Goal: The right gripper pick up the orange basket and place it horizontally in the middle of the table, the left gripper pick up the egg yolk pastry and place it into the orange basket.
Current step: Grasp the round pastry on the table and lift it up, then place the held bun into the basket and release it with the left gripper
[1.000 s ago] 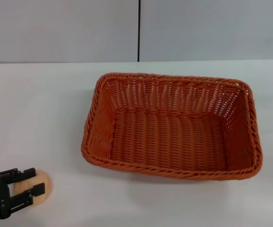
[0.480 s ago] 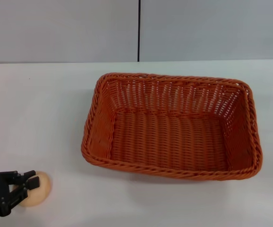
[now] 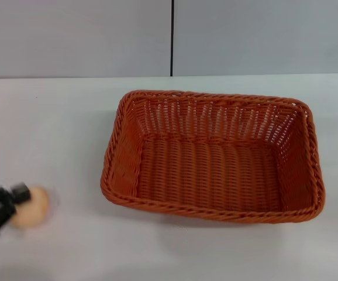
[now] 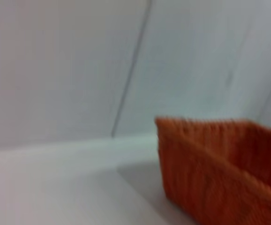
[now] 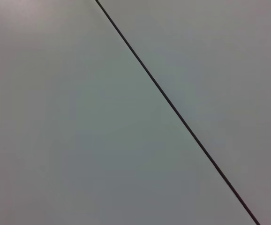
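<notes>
The orange basket lies horizontally in the middle of the white table, empty; its corner also shows in the left wrist view. At the table's front left, my left gripper is shut on the egg yolk pastry, a small tan bun, and holds it raised above the tabletop, left of the basket. The right gripper is out of view; its wrist view shows only a grey wall.
A grey wall with a dark vertical seam backs the table. Bare white tabletop lies on all sides of the basket.
My left gripper closed on the pastry and has lifted it up and away from the front edge. The basket has not moved.
</notes>
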